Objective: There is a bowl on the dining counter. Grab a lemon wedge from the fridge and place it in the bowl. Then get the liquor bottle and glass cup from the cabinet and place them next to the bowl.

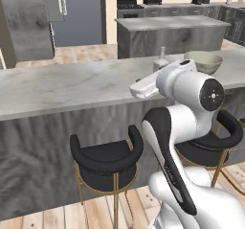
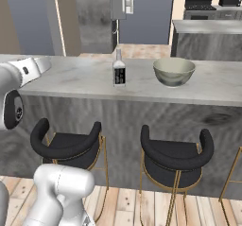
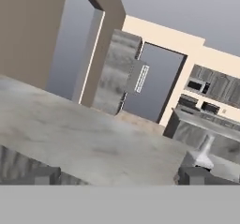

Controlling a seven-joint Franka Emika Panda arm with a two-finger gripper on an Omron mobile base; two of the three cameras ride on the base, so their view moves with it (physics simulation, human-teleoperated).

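The pale bowl (image 1: pixel 203 62) (image 2: pixel 174 72) stands on the dining counter (image 1: pixel 72 86) (image 2: pixel 75 76). Left of it, a hand's width away, the liquor bottle (image 2: pixel 119 71) with its black label stands upright; in the left base view my arm hides most of the bottle (image 1: pixel 161 55). In the hand view my gripper (image 3: pixel 121 176) is open and empty, low over the near part of the counter (image 3: pixel 93 143), with the blurred bottle (image 3: pixel 205 153) by its right fingertip (image 3: pixel 197 175). A wood-grain cabinet (image 3: pixel 117 73) with a handled door panel (image 2: pixel 122 0) stands behind. Lemon wedge, glass cup and fridge are out of view.
Black bar stools (image 1: pixel 107 161) (image 2: pixel 175 156) with gold legs line the counter's near side, one right under my arm. Beyond the counter stands a shorter grey island (image 1: pixel 167 31) (image 2: pixel 208 36), with a stove (image 1: pixel 128 3) and appliances on the back wall.
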